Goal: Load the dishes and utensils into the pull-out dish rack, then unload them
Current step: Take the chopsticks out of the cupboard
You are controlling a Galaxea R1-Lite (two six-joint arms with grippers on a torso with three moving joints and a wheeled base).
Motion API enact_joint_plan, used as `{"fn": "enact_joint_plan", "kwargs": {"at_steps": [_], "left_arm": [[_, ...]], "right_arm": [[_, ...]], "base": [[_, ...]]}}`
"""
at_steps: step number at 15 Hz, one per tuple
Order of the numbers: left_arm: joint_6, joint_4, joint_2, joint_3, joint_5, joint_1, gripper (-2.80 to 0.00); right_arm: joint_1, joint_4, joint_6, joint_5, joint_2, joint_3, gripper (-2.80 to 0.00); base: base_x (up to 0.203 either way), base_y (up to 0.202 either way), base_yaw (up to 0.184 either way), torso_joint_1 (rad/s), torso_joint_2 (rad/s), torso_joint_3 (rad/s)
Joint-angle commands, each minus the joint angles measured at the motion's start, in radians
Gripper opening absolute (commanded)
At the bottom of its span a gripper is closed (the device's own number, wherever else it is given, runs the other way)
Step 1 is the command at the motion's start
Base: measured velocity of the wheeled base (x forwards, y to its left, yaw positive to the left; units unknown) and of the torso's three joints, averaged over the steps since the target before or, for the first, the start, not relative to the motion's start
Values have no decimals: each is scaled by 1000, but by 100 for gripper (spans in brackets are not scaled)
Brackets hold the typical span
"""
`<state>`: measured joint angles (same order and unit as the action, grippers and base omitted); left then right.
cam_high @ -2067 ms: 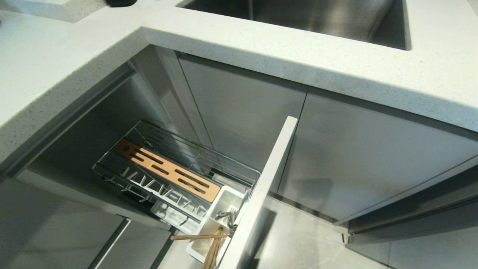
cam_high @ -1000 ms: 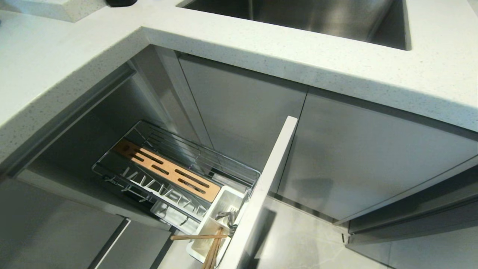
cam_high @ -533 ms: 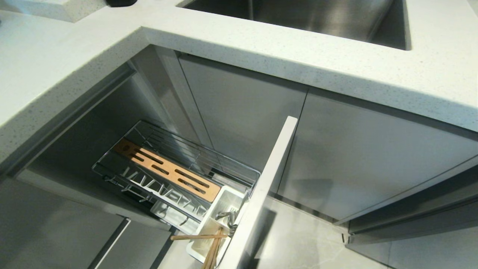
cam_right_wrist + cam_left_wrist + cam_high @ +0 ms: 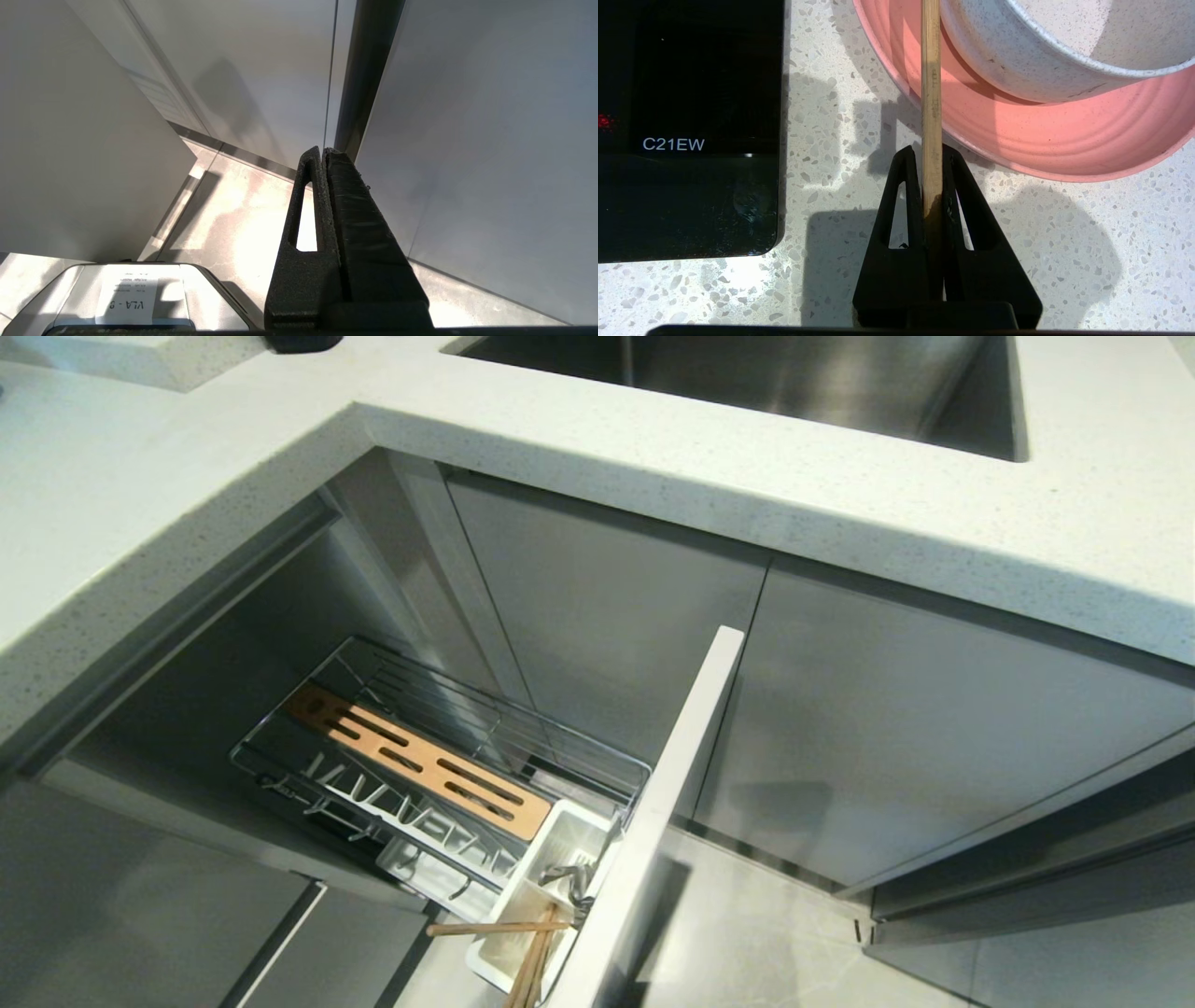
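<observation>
Gripping a light wooden chopstick (image 4: 931, 107) between closed black fingers, the left gripper (image 4: 932, 154) hangs over the speckled white countertop (image 4: 831, 140). The stick runs out past the fingertips toward 12 o'clock, crossing the rim of the wide, shallow pink plate (image 4: 1041, 140) at 1 o'clock. A small round white bowl (image 4: 1041, 60) sits inside that plate. At 10 o'clock lies a black glass panel (image 4: 691, 116) marked C21EW.

The right gripper (image 4: 322, 151) is parked low beside pale grey cabinet fronts (image 4: 490, 140), fingers pressed together with nothing between them.

In the head view, neither arm shows. The chrome wire pull-out dish rack (image 4: 439, 765) stands drawn out at 7 o'clock. Its white plastic utensil caddy (image 4: 551, 859), nearest, holds more wooden chopsticks (image 4: 532, 952) and a slim silver metal spoon (image 4: 565, 877). Beyond, at 12 o'clock, is the steel sink (image 4: 747, 383).
</observation>
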<state>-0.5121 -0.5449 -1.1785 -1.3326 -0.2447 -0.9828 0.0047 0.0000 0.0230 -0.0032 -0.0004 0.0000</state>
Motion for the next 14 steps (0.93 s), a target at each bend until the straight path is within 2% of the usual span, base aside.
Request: {"fn": "enact_joint_plan", "kwargs": {"at_steps": [1, 14], "left_arm": [[-3, -3, 3, 4, -1, -1, -280], [-2, -1, 5, 15, -15, -4, -280]], "right_arm": [[0, 0, 0, 0, 0, 2, -280], [0, 0, 0, 0, 0, 2, -280]], "base": [[0, 0, 0, 0, 0, 0], [0, 0, 0, 0, 0, 0]]}}
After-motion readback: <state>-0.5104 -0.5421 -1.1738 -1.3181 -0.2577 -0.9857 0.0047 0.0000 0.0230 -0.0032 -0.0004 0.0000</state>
